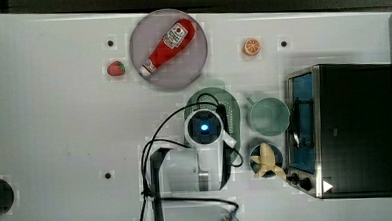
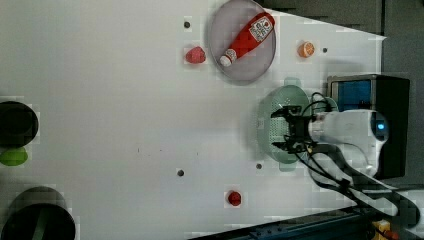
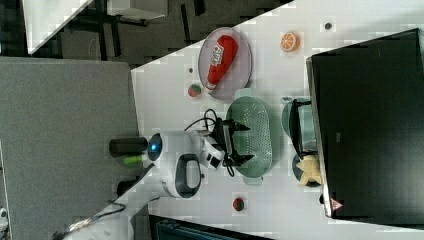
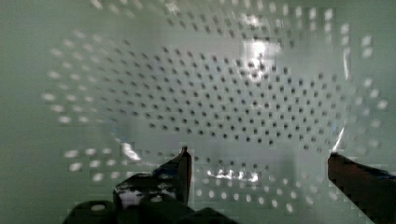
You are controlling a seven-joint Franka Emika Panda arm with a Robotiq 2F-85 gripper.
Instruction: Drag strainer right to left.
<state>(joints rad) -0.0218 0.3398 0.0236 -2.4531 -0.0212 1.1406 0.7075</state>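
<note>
Strainer (image 4: 210, 93) holes beyond spread hand (image 4: 259, 163)

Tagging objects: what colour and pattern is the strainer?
Pale mint green, its bottom dotted with small holes; clearest in the wrist view, strainer.

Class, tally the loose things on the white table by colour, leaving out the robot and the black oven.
Red: 3 - ketchup bottle, strawberry, small ball
Orange: 1 - orange slice
Green: 3 - strainer, mug, lime-green thing
Grey: 1 - plate
Yellow: 1 - banana
Dark: 3 - bowl, two round things
Total: 12
</note>
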